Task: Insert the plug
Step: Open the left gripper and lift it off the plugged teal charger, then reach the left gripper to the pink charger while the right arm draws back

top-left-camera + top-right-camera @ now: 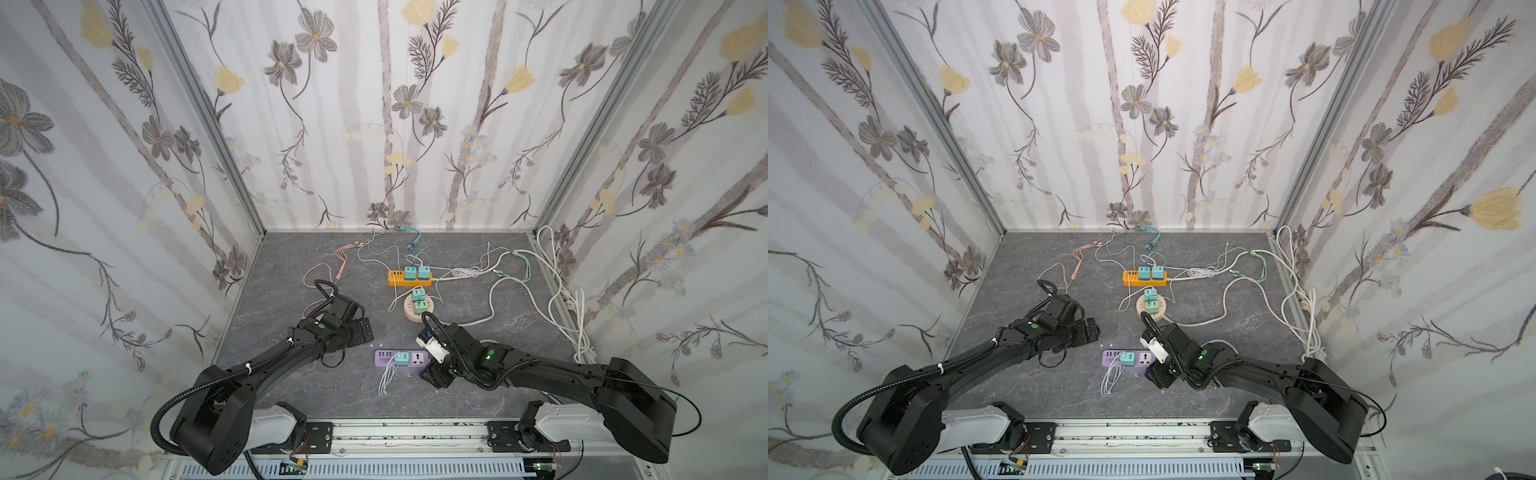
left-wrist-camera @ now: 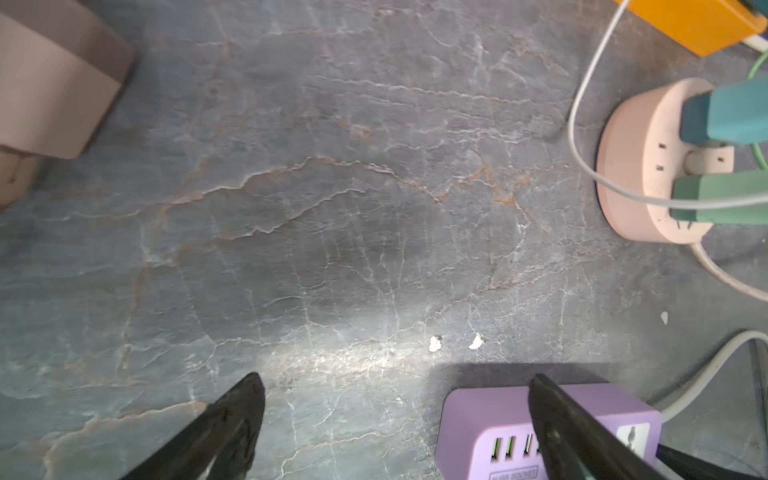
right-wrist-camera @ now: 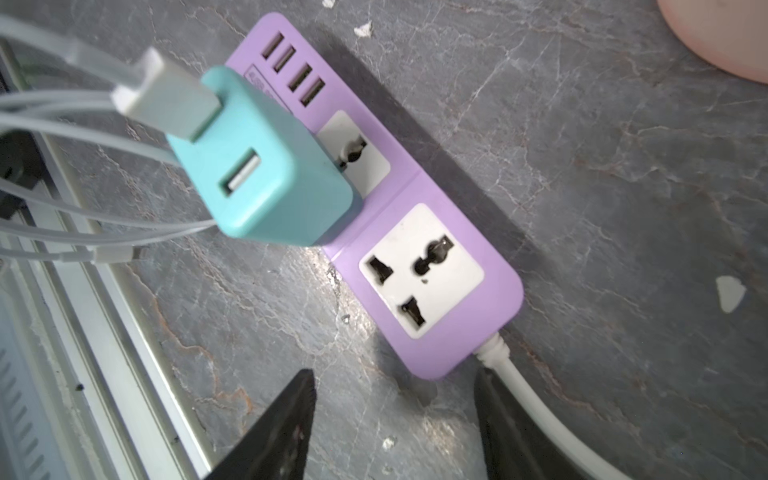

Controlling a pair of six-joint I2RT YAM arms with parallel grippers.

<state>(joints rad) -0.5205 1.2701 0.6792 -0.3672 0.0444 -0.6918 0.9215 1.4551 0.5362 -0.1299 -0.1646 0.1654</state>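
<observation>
The teal plug stands seated in the far socket of the purple power strip, ahead of the right gripper, with a white USB cable in its top. The strip's free socket lies between plug and gripper. The right gripper's fingers stand apart, holding nothing, and the strip's cord runs just beside one finger. The left gripper is spread wide over the tabletop, one finger above the strip's USB end.
</observation>
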